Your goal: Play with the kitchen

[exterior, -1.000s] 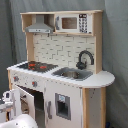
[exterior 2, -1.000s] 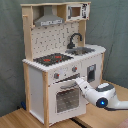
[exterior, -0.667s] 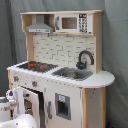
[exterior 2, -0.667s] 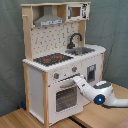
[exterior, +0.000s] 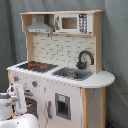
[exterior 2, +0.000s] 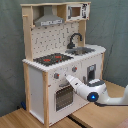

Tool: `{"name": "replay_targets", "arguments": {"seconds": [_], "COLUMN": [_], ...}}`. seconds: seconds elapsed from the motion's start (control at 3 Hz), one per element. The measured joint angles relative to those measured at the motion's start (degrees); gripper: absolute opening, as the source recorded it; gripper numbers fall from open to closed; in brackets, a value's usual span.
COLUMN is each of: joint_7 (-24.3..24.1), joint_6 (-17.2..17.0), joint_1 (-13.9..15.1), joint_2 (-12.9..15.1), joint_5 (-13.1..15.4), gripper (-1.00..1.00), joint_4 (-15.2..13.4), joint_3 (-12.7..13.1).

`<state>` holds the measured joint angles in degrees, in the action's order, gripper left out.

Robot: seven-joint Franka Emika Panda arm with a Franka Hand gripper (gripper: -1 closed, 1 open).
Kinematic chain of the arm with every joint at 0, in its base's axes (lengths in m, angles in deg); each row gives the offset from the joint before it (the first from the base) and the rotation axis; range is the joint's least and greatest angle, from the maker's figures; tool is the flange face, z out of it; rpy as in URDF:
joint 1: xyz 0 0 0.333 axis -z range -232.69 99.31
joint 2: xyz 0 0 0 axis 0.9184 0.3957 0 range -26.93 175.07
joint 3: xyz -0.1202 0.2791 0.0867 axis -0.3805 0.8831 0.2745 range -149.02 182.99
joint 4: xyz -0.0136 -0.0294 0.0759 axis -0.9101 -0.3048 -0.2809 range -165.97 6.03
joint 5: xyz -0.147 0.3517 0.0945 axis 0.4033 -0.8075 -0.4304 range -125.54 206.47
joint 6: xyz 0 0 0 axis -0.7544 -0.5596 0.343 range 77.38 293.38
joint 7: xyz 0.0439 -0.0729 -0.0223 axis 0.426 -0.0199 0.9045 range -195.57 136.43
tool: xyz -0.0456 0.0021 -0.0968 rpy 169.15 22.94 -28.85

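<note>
One kitchen (exterior 2: 60, 65) stands on pale wooden flooring (exterior 2: 20, 119) before grey drapes (exterior 2: 10, 50); jaws' state unclear.

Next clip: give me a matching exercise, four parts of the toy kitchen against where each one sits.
Parts:
1. hood
2. hob
3. tap
4. oven door

Places:
A. front panel, below the knobs
B. counter, beside the sink
C. top shelf level, beside the microwave
D. behind the sink

Pairs: 1-C, 2-B, 3-D, 4-A
</note>
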<state>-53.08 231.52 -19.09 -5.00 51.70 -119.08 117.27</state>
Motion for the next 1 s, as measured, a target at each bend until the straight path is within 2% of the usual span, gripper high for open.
{"name": "replay_targets", "arguments": {"seconds": [0.33, 0.67, 1.0], "joint_7": [3.12, 3.2, 7.02], "joint_6": [-1.87, -5.07, -6.61], "joint_1": [-4.67, -9.43, -13.48], "joint_2": [0.03, 0.04, -0.18], "joint_5": [-0.05, -0.05, 0.34], "gripper": [1.0, 1.0, 1.0], "joint_4": [0.3, -0.8, -1.05], "joint_3": [-0.05, -0.34, -3.58]}}
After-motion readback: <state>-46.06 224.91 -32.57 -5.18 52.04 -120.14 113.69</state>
